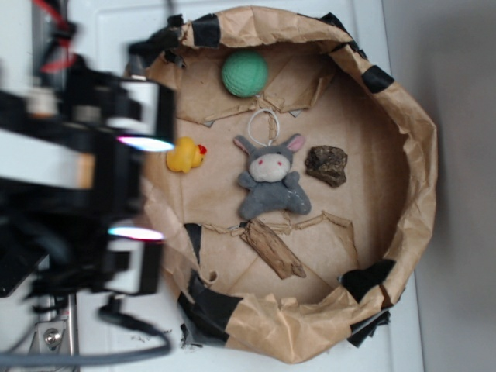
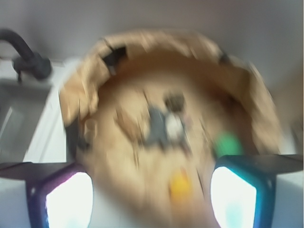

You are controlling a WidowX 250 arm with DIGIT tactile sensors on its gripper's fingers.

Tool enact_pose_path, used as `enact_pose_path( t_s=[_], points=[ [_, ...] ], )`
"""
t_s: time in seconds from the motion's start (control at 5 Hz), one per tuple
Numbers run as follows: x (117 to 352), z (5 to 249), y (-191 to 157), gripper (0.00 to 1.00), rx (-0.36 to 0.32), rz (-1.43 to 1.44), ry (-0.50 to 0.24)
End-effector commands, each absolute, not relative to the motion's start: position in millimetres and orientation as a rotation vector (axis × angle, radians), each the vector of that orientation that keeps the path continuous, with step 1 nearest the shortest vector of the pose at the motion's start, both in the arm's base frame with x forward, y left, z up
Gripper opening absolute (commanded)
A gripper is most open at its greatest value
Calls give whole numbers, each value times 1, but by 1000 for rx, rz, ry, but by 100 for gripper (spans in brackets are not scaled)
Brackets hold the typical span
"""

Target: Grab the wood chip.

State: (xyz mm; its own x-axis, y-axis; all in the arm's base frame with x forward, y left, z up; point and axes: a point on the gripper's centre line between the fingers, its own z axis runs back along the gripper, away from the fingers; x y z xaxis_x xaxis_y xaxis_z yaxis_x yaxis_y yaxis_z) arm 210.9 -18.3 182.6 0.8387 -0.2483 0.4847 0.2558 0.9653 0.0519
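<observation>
gripper (image 1: 138, 188) sits at the left rim of the brown paper basket (image 1: 415, 167), fingers spread apart, gripping nothing. the wood chip (image 1: 273, 249) lies flat on the basket floor just below the grey plush bunny (image 1: 270, 177).

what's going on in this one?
WidowX gripper is open and empty, hovering at the left rim of the paper-lined bin. Inside the bin lie the wood chip, a grey plush bunny, a yellow duck, a green ball and a dark rock-like chunk. The chip is untouched, lying right by the bunny. Wrist view is motion-blurred.
</observation>
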Motion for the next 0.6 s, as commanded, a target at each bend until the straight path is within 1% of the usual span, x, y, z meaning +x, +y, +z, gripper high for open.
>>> enact_pose_path(
  t_s=[0.0,0.2,0.4],
  points=[
    [280,134,-17,100,-53,-354,-409],
    [287,104,-46,100,15,-579,-358],
    [276,78,-80,100,36,-841,-302]
  ],
)
